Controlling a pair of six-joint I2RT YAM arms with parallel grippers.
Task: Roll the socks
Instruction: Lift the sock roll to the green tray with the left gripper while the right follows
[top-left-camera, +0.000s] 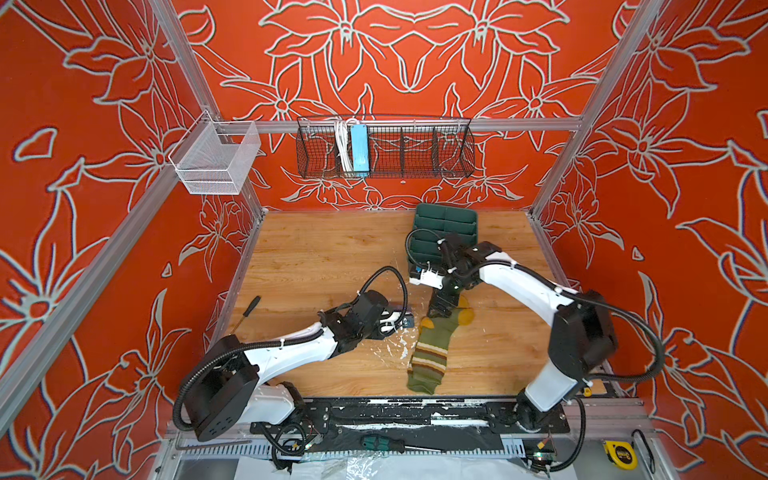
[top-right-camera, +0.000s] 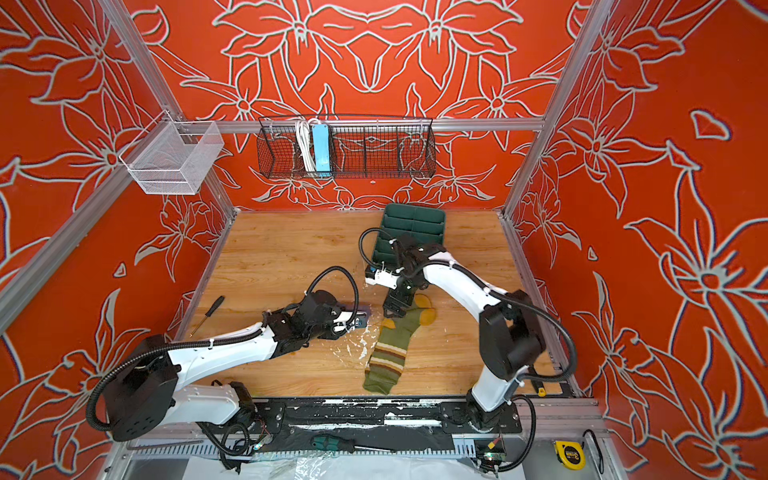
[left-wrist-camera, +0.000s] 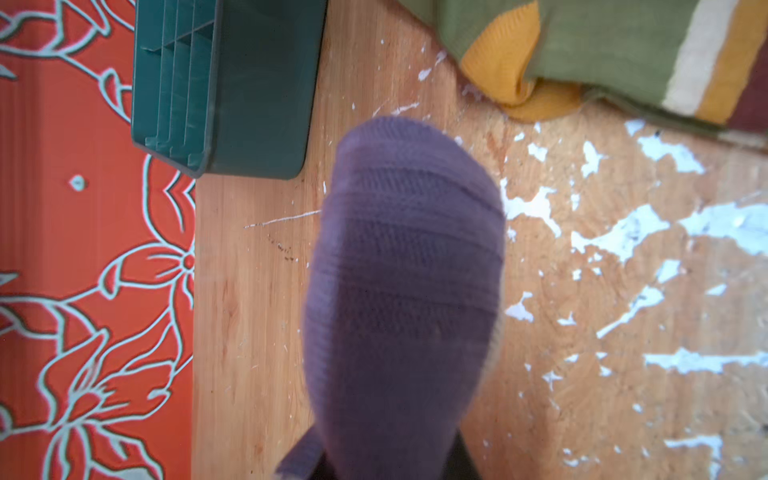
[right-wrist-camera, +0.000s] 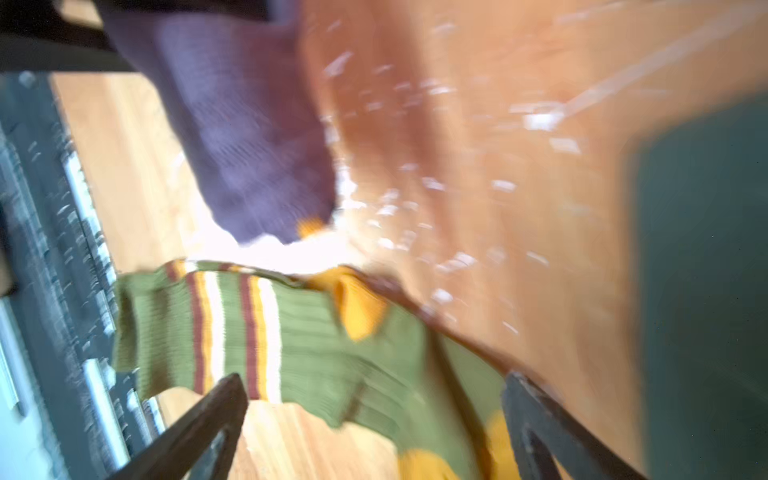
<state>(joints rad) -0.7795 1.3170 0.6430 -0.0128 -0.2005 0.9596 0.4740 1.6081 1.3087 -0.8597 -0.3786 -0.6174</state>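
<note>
The olive green sock (top-left-camera: 430, 353) with mustard toe and striped cuff lies flat on the wooden table, its toe toward the back. My right gripper (top-left-camera: 437, 312) hangs open just over its foot part; in the right wrist view both fingers (right-wrist-camera: 208, 419) straddle the olive sock (right-wrist-camera: 311, 340) without touching it. My left gripper (top-left-camera: 395, 318) is shut on the purple sock (left-wrist-camera: 407, 291), which sticks out from the jaws as a bundle above the table, just left of the olive sock (left-wrist-camera: 602, 54). In both top views the purple sock is almost wholly hidden under the left wrist.
A dark green divided tray (top-left-camera: 444, 232) stands at the back, behind the right arm. A black screwdriver (top-left-camera: 247, 311) lies by the table's left edge. The table's middle has chipped white patches (left-wrist-camera: 623, 237). A white mesh basket (top-left-camera: 216, 160) and a black wire basket (top-left-camera: 386, 149) hang on the frame.
</note>
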